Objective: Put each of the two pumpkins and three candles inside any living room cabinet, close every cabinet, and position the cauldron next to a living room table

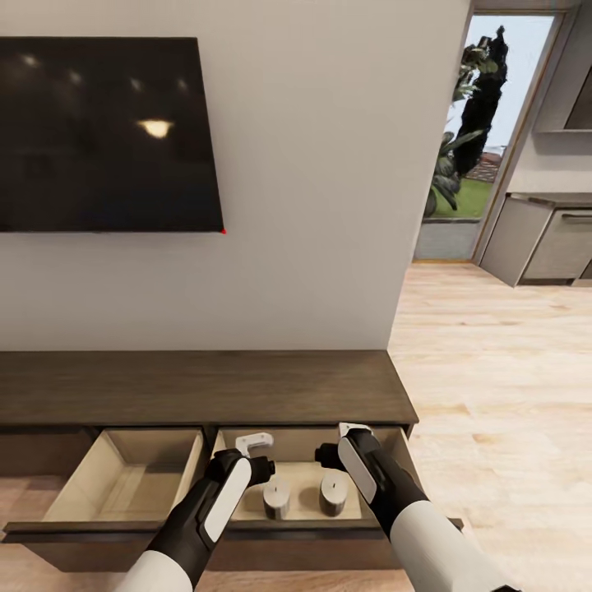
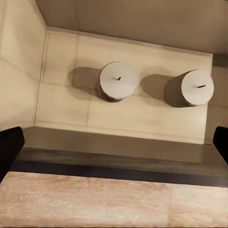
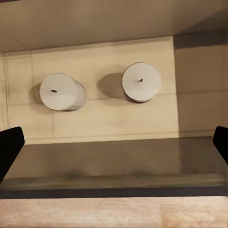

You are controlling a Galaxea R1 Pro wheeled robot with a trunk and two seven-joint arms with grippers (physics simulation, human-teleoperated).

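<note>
Candles (image 1: 276, 497), two upright, wicks up, side by side, open cabinet (image 1: 205, 386) drawer

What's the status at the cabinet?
Left hand and right hand open, empty, above the right drawer. Two candles upright inside. Both drawers open.
</note>
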